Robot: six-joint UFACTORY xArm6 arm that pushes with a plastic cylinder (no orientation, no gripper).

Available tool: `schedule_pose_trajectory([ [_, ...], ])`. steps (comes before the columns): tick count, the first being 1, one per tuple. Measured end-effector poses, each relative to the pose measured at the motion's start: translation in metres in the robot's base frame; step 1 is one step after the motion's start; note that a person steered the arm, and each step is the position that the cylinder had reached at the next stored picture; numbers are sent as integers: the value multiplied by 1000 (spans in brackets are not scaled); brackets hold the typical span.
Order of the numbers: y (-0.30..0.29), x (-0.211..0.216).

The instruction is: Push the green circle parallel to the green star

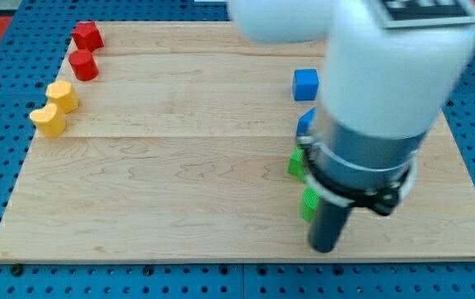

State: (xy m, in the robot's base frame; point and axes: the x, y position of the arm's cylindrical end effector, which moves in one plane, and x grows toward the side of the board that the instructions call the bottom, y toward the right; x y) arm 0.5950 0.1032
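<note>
Beside my tip [324, 247]: green circle [309, 204], half hidden by arm.

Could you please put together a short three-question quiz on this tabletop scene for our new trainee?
1. True or false: the two yellow blocks sit near the board's right edge.
2. Multiple choice: which colour of block lies closest to my tip? A red, B green, C yellow.
3. Fill in: the blue cube stands toward the view's ____ of the green blocks.

Key
1. False: the yellow blocks are at the view's left, below the red blocks.
2. B: a green block sits just left of my tip; another green block lies above it.
3. Top.
</note>
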Motion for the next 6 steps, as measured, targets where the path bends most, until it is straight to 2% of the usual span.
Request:
schedule_pose_trajectory([
  [1, 9, -31],
  [2, -47, -36],
  [4, 7, -41],
  [5, -30, -65],
  [6, -102, -71],
])
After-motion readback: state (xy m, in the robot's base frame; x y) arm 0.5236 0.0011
